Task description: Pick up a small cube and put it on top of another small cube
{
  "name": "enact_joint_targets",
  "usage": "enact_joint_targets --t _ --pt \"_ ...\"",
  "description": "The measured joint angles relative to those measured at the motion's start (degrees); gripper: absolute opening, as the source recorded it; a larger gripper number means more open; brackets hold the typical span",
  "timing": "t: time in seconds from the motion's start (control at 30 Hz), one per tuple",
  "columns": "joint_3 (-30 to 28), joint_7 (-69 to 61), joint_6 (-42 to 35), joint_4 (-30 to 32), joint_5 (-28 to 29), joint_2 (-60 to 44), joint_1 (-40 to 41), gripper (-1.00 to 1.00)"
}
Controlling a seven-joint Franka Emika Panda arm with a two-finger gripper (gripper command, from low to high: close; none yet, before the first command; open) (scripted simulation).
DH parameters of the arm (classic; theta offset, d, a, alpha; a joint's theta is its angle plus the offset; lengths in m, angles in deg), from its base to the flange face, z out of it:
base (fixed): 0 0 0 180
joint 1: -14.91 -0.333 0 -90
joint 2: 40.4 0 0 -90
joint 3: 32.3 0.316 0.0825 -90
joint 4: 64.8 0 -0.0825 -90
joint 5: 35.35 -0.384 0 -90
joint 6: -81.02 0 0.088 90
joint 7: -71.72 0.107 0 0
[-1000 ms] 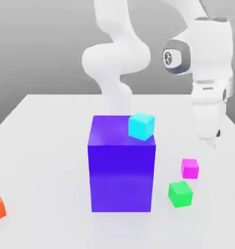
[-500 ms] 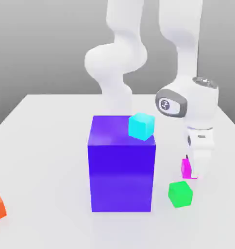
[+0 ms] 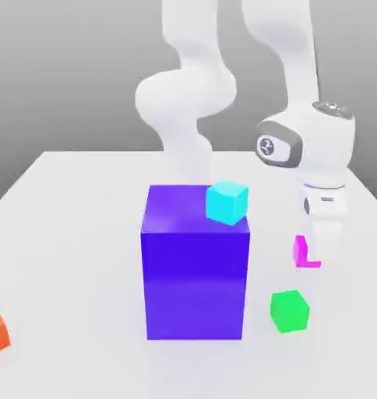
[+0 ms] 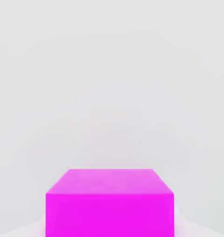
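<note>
1. The step in hand looked like the carry: the gripper [image 3: 312, 255] stood shut on the pink cube [image 3: 303, 253], which hung clear of the table [image 3: 67, 234].

2. To do it well, the arm would probably need to lift straight until the cube's underside cleared the top of the green cube [image 3: 290, 311], the likely base, then travel toward it.

3. The green cube sat on the table at about 7 o'clock from the gripper in the exterior view, near but apart from it.

4. The lowering ought to be slow and square, with the faces of the 2 cubes aligned, since a small cube offers little margin for an off-centre drop.

5. The fingers should part only once the pink cube rested flat on the green one; letting go too soon risked a bounce or a tumble.

6. The purple block [image 3: 195, 265] with the cyan cube [image 3: 227, 202] on its top stood at about 9 o'clock from the gripper, well apart, so the short path looked free of it.

7. The pink cube lay between the fingers, at their tips, partly hidden by 1 of them in the exterior view.

8. In the hand view the pink cube [image 4: 109, 203] sat close under the camera, level and not visibly tilted.
</note>
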Motion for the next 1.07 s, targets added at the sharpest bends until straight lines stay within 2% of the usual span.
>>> enact_joint_targets --t 0.47,0.8,0.83,1.07 --pt "-12.14 -37.56 -12.02 -8.94 2.65 3.04 5.76 -1.00" --pt "-12.03 -43.32 -1.21 -10.02 -2.84 -8.95 5.43 -1.00" --pt "-11.86 -43.56 -0.36 -10.01 -3.19 -9.85 5.55 1.00" --pt "-11.86 -43.57 -0.31 -10.02 -3.19 -9.81 5.56 1.00"
